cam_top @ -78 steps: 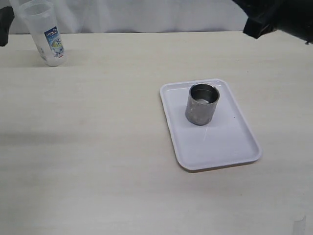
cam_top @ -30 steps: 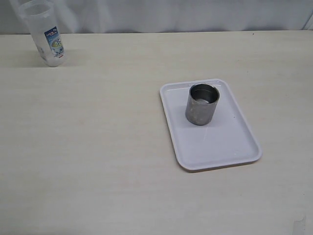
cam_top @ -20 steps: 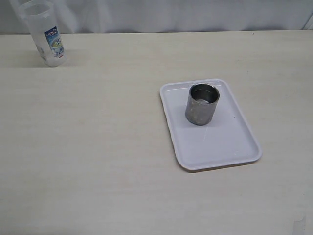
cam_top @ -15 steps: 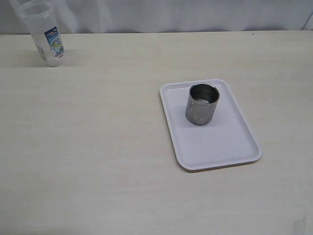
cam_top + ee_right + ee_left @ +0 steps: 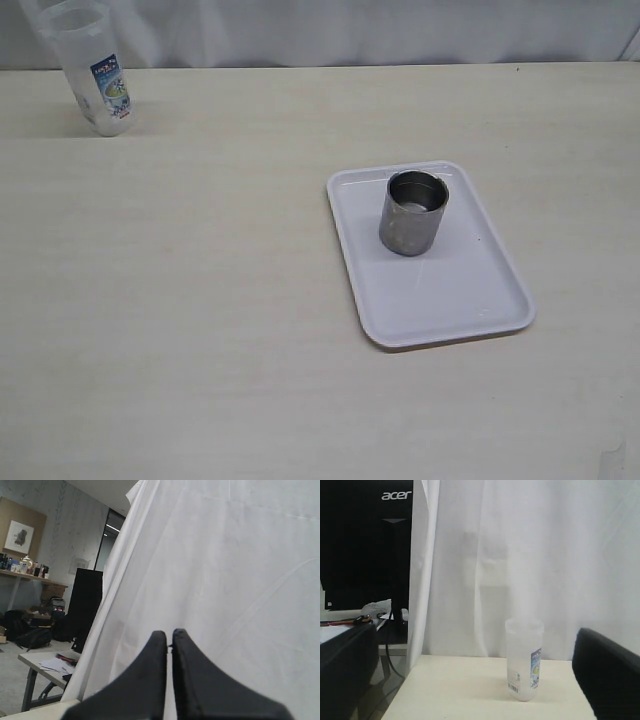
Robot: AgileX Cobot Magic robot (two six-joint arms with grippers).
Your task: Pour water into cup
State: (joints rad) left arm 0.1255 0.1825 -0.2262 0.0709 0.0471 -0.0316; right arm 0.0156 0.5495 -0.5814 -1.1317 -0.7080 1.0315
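- Finds the cup (image 5: 413, 212) upright on the far end of a white tray (image 5: 460, 300), right of the middle of the table (image 5: 200, 300) in the exterior view; cannot tell whether any water is inside.
- Finds the clear pitcher (image 5: 92, 68) standing at the far left corner, well apart from the cup.
- Shows the left gripper (image 5: 475, 650) spread wide and empty, facing the pitcher without touching it.
- Shows the right gripper (image 5: 169, 635) pressed together on nothing, aimed at the curtain (image 5: 240, 580).
- Risks toppling the light pitcher through a lopsided approach or one-sided contact while closing.
- Risks crushing thin plastic with too hard a squeeze and slopping the contents on the long carry.
- Risks missing the narrow cup mouth, or nudging the cup across the smooth tray, by tilting too fast or too low.
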